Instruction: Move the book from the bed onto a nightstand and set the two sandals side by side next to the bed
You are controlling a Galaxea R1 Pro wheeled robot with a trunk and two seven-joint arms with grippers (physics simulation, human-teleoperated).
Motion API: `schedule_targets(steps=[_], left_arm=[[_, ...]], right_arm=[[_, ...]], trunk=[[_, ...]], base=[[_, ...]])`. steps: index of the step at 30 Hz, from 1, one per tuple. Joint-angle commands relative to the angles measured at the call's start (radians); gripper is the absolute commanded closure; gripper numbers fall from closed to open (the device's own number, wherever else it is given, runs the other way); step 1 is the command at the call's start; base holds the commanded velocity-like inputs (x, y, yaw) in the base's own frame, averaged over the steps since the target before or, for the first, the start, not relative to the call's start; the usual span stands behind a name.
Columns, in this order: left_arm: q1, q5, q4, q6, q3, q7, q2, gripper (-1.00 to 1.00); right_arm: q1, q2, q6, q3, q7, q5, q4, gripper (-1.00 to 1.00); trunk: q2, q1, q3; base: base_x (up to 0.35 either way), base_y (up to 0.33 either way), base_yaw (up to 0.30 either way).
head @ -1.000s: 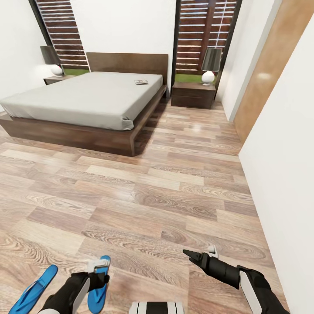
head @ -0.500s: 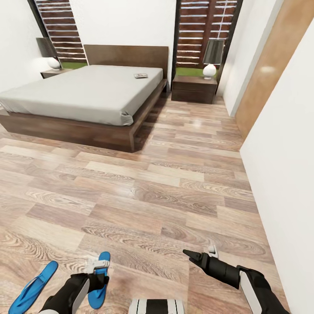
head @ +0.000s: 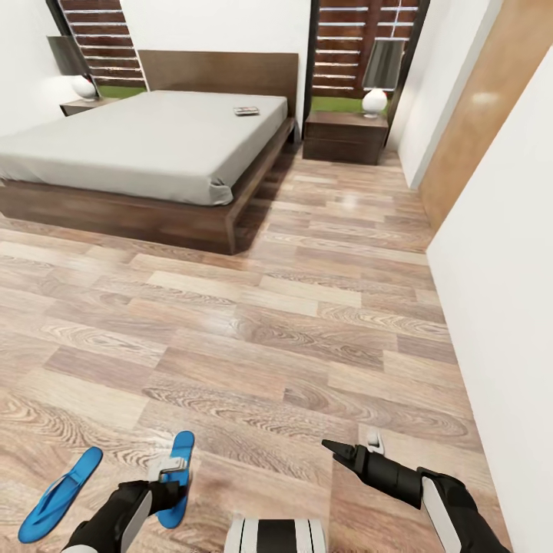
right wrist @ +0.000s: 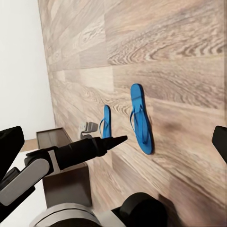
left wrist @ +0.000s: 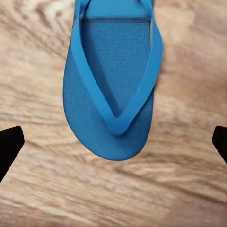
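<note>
Looking down from my head camera, I see a light wood-plank floor (head: 292, 322) stretching away to a low bed (head: 146, 146) with a dark brown frame and a plain grey mattress, at the far left of the room. A small book (head: 246, 111) lies flat on the mattress near the headboard, on the side nearer the right nightstand. That nightstand (head: 345, 137) stands just beside the bed and carries a white lamp (head: 378, 81) with a dark shade. A second nightstand (head: 86, 106) sits on the bed's far side, also with a lamp.

Close to me, well apart from the bed, two blue sandals rest on the floor. One sandal (head: 60, 494) lies to the far left. The other sandal (head: 176, 475) lies directly under my left hand (head: 172, 468). Through the left wrist camera, this sandal (left wrist: 113, 80) sits sole down, strap up, between the two dark fingertips (left wrist: 9, 146), which stand wide apart and touch nothing.

My right hand (head: 355, 449) hovers over bare floor to the right; it is open. A white wall (head: 499, 292) runs along the right side.
</note>
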Motion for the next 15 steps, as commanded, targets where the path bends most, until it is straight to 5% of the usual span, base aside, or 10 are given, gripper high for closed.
schedule_targets(steps=[1,15], left_arm=[[0.0,0.001,-0.002,0.006,0.004,-0.003,0.0,-1.0],[0.0,0.003,-0.001,0.005,0.003,-0.005,0.003,-1.0]], right_arm=[[0.0,0.0,0.006,-0.001,0.001,-0.003,0.0,-1.0],[0.0,0.0,0.006,-0.001,0.001,-0.003,0.0,-1.0]], trunk=[[-0.001,0.0,-0.005],[-0.004,0.007,-0.059]], base=[[0.0,0.0,0.0],[0.0,0.0,0.0]])
